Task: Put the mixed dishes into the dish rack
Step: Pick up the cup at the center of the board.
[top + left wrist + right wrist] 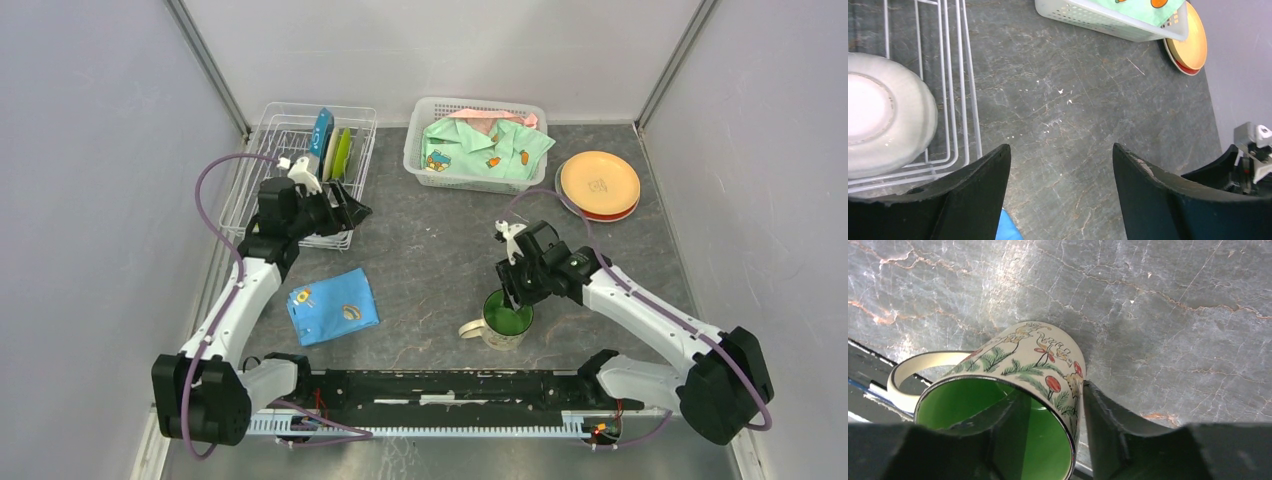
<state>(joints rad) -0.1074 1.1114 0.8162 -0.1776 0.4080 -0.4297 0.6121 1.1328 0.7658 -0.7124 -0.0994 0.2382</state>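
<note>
The white wire dish rack [262,165] stands at the back left with a blue plate [320,135] and a lime-green plate [343,152] upright in it. A white bowl [878,115] lies in its near end. My left gripper [355,212] hangs open and empty by the rack's near right corner, over bare table [1060,146]. The green-lined mug [505,320] stands near the front middle. My right gripper [1053,389] straddles the mug [1033,355] wall, one finger inside and one against the outside, with a gap showing inside. An orange plate on a red one [598,183] waits at the back right.
A white latticed basket [475,140] with green clothing sits at the back centre, also seen from the left wrist [1098,20]. A folded blue cloth [332,306] lies front left of the mug. Grey walls close in on three sides.
</note>
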